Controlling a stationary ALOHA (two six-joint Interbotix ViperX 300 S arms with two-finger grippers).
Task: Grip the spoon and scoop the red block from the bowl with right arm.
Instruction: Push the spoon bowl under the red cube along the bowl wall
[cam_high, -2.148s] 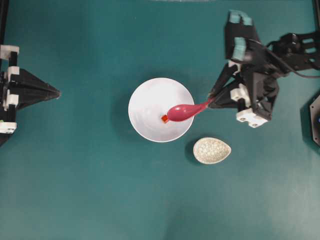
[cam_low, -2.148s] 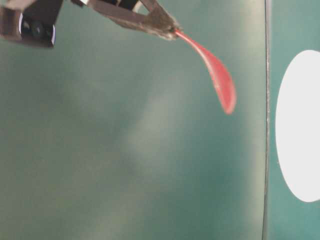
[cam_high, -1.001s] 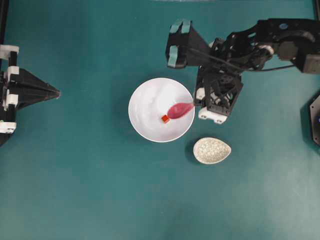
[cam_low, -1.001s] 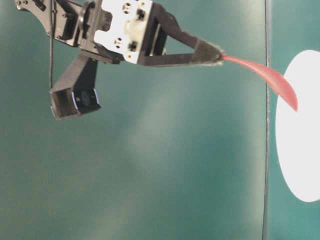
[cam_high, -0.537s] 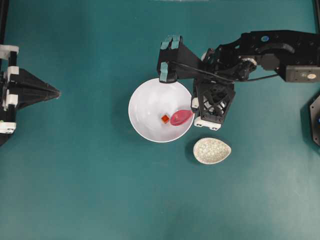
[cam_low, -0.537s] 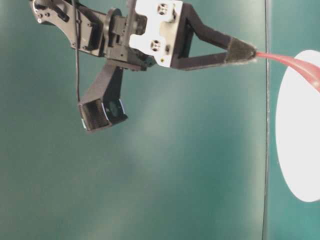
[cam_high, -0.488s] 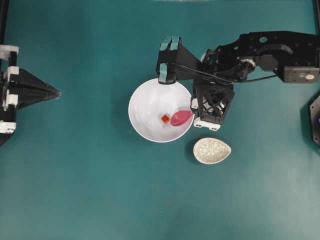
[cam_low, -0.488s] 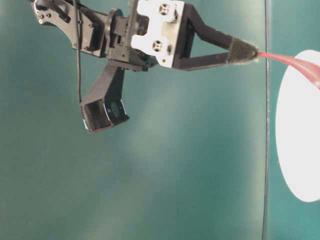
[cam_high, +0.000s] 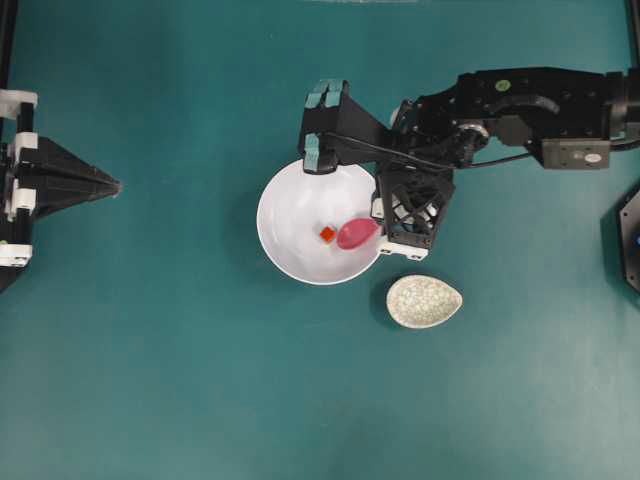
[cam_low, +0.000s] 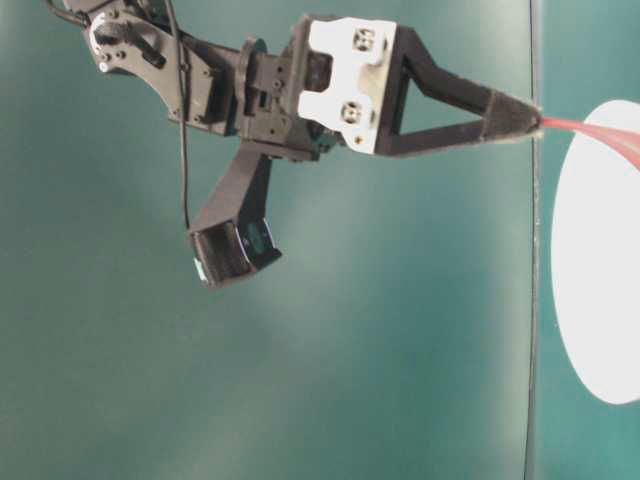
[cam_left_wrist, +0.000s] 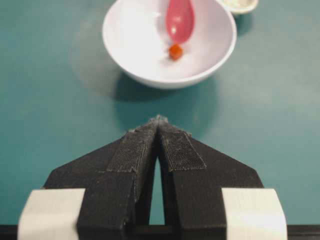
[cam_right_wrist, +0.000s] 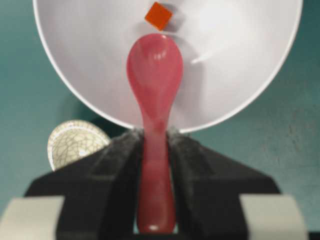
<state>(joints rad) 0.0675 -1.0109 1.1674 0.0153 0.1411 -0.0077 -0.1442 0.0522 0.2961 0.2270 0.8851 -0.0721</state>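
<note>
- The bowl (cam_high: 300, 215) has bare floor from 9 to 12 o'clock.
- The spoon (cam_high: 357, 233) and right end effector (cam_high: 385, 222) block its 3 o'clock rim.
- A speckled dish (cam_high: 424, 301) crowds 4 o'clock.

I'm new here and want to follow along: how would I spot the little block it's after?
Find the white bowl mid-table. Inside sits the red block, just off the tip of the pink spoon held by the right gripper. It is a tiny orange-red cube, far smaller than the spoon's scoop.

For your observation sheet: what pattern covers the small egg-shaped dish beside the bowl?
The egg-shaped dish has a beige crackle pattern, clearest in the right wrist view.
</note>
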